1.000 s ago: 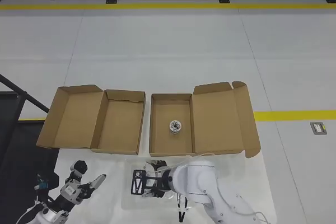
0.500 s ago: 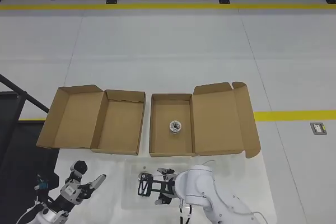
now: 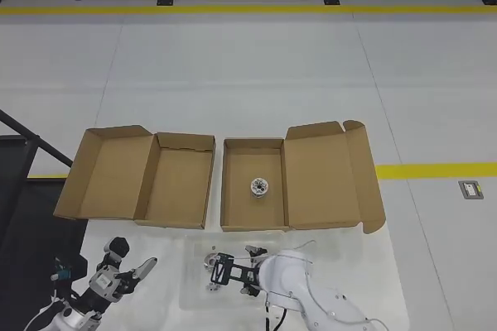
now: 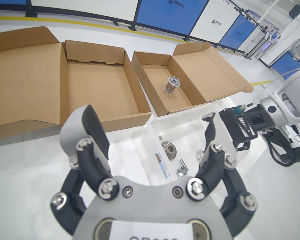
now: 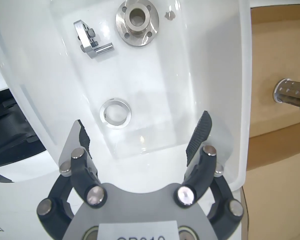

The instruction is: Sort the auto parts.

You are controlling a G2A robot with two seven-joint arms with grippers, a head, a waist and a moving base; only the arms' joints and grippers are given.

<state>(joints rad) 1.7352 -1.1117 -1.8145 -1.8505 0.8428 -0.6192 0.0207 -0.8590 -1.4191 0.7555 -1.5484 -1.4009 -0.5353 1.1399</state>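
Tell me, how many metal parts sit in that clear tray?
3: a flanged hub, a bracket with a pin beside it, and a plain ring apart from both. A speck by the hub is unclear.

I see bright, even overhead light throughout; soft glare streaks the clear tray [image 5: 240, 76], shadows are faint, and both wrist views bow straight lines toward their edges.
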